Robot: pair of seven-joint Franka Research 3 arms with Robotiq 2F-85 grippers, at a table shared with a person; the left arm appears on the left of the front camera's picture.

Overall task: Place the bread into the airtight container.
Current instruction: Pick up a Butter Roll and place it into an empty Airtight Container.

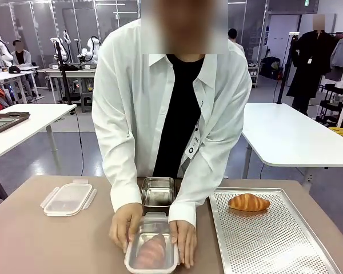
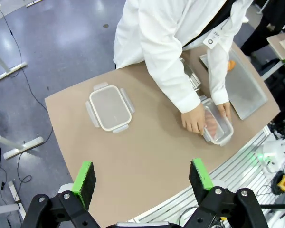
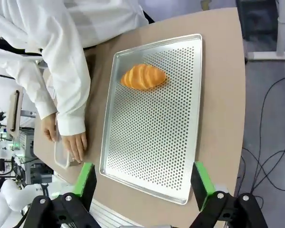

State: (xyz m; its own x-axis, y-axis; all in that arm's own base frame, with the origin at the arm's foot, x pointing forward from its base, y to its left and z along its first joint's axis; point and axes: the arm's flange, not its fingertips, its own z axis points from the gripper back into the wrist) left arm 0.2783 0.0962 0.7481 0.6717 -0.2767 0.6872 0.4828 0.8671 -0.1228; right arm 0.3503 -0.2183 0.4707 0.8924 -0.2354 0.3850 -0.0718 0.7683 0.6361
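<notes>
The left gripper [image 2: 142,178] and right gripper [image 3: 143,183] both hang with pincers apart, empty, above the table [image 2: 147,142]. The person's hands [image 1: 124,225] clasp the airtight container [image 1: 152,249] (something bread-coloured shows inside). At its two o'clock, a bread [image 1: 248,202] lies on the perforated tray [image 1: 274,240].

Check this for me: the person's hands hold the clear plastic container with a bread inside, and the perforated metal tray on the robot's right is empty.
One thing is wrong: the perforated metal tray is not empty. A golden-brown bread roll lies near its far end, as the front view shows. The person's hands do hold the clear plastic container with a bread inside.
</notes>
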